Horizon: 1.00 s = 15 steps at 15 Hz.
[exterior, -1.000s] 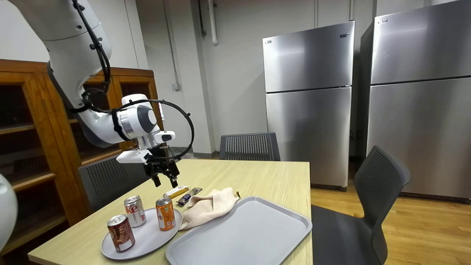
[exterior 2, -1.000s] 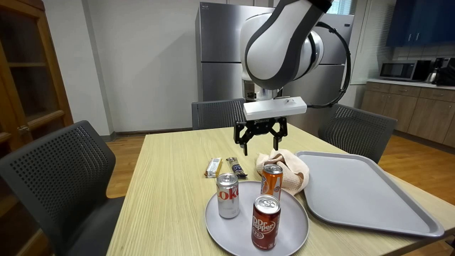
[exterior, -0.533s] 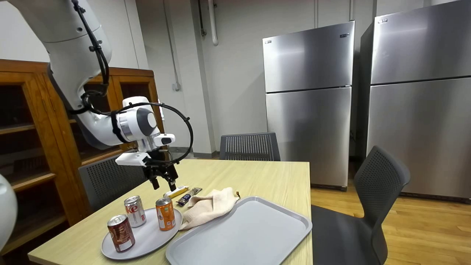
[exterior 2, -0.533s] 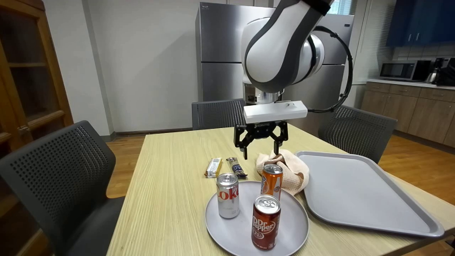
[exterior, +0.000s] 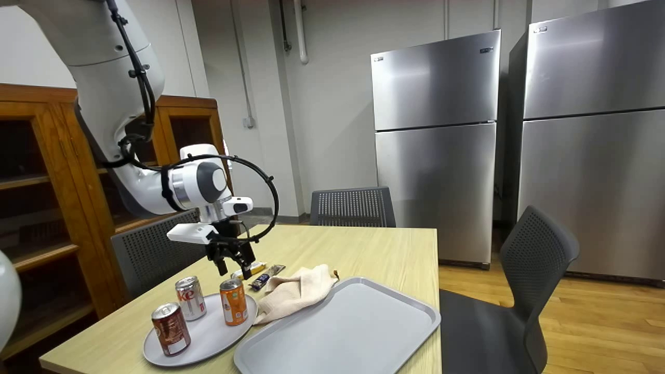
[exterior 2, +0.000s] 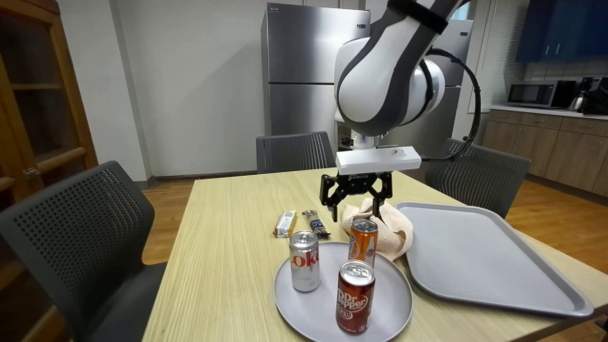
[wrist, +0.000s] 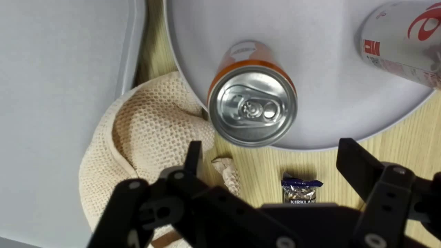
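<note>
My gripper (wrist: 270, 153) stands open with nothing between its fingers, above the table near the round grey plate (exterior 2: 304, 311). Closest to it in the wrist view is an orange can (wrist: 253, 106), upright near the plate's edge. A silver Coke can (exterior 2: 305, 263) and a dark red Dr Pepper can (exterior 2: 355, 301) share that plate. Under the jaws, a dark-wrapped bar (wrist: 299, 193) shows only one end; the gripper body covers the rest. A beige cloth (wrist: 158, 131) lies crumpled beside the plate, partly behind a finger. The yellow-and-white bar (exterior 2: 285, 224) rests beside the dark one.
A large grey tray (exterior 2: 484, 266) lies next to the cloth and the plate, on the wooden table (exterior 2: 228, 247). Dark chairs (exterior: 350, 208) surround the table. Wooden cabinets (exterior: 41, 208) and steel fridges (exterior: 436, 156) stand farther back.
The gripper has come down toward the table, drifting only slightly sideways, over toward the orange can and cloth. Its jaws have stayed open; cans, bars and cloth have not moved.
</note>
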### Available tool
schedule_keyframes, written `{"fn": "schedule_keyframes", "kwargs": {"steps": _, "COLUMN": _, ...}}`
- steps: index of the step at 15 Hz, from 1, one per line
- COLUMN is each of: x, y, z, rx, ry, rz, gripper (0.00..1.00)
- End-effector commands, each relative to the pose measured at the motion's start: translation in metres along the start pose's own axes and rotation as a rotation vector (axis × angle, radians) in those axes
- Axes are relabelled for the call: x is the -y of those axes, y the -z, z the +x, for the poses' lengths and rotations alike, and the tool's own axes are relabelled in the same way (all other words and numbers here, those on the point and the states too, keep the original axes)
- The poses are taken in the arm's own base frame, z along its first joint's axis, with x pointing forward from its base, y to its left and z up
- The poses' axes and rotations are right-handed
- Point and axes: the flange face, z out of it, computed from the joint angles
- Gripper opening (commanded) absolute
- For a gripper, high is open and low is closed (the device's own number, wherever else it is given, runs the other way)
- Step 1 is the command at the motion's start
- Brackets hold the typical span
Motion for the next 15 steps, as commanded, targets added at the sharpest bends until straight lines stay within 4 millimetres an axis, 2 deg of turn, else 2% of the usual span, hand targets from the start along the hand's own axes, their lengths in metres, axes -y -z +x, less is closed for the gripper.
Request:
{"fn": "schedule_keyframes", "kwargs": {"steps": 1, "x": -0.009, "y": -0.006, "z": -0.007, "rx": 0.006, "ry": 0.024, "rz": 0.038, "gripper": 1.0}}
{"fn": "schedule_keyframes", "kwargs": {"steps": 7, "x": -0.015, "y": -0.017, "z": -0.02, "rx": 0.031, "ry": 0.043, "rz": 0.069, "gripper": 1.0}}
{"fn": "schedule_keyframes", "kwargs": {"steps": 15, "x": -0.018, "y": -0.023, "z": -0.029, "rx": 0.046, "ry": 0.047, "rz": 0.077, "gripper": 1.0}}
